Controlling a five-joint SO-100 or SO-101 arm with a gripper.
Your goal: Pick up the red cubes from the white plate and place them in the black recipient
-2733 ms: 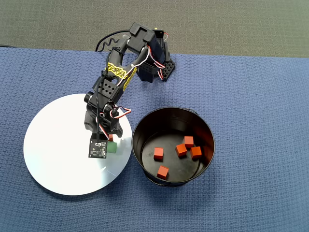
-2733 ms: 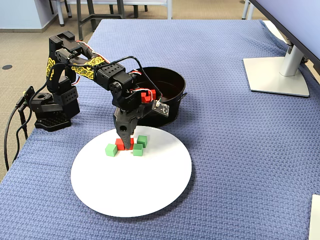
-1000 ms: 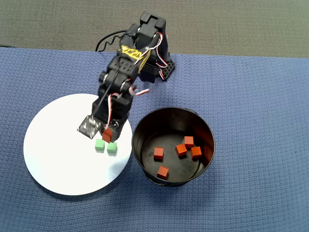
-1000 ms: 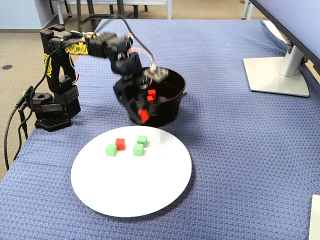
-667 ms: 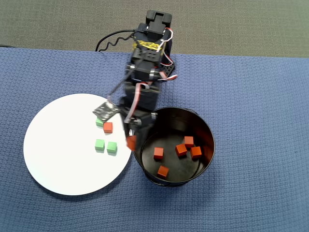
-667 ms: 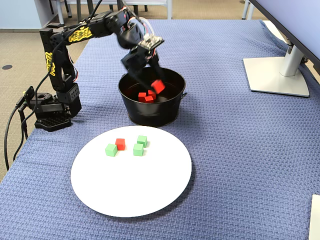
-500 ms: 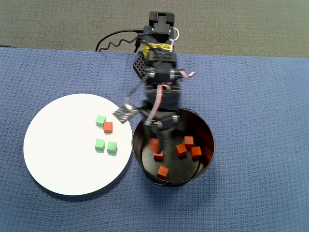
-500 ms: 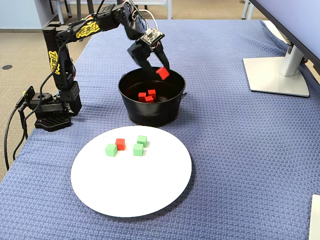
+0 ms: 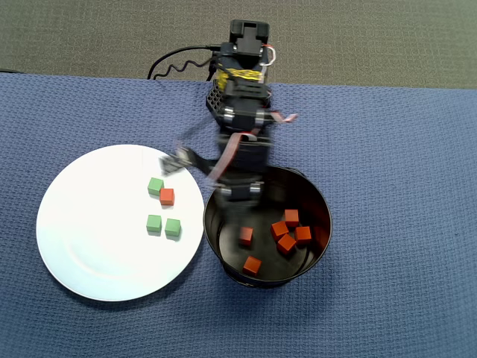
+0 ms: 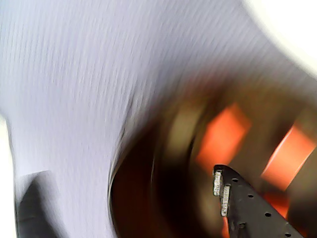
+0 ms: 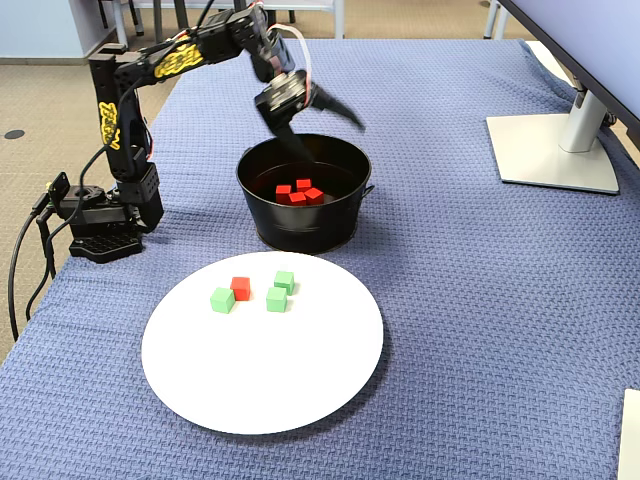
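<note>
The black recipient (image 9: 214, 224) (image 11: 300, 228) holds several red cubes (image 9: 287, 243) (image 11: 297, 192). One red cube (image 9: 167, 196) (image 11: 240, 288) lies on the white plate (image 9: 104, 253) (image 11: 260, 370) among three green cubes. My gripper (image 9: 240, 195) (image 11: 325, 135) hangs open above the recipient's far rim with nothing between its fingers. The wrist view is smeared by motion. It shows one toothed fingertip (image 10: 220, 193), the gripper (image 10: 124, 198) spread wide, blurred orange cubes (image 10: 223, 136) and the recipient's dark rim (image 10: 163, 148).
Green cubes (image 9: 155, 186) (image 9: 153, 222) (image 9: 173, 227) lie beside the plate's red cube. The arm's base (image 11: 100, 215) stands at the left edge of the blue cloth, with a cable behind it. A monitor foot (image 11: 555, 150) sits at the far right.
The gripper lifted one red cube off the plate, swung right over the recipient and opened. That cube now lies in the recipient with the others.
</note>
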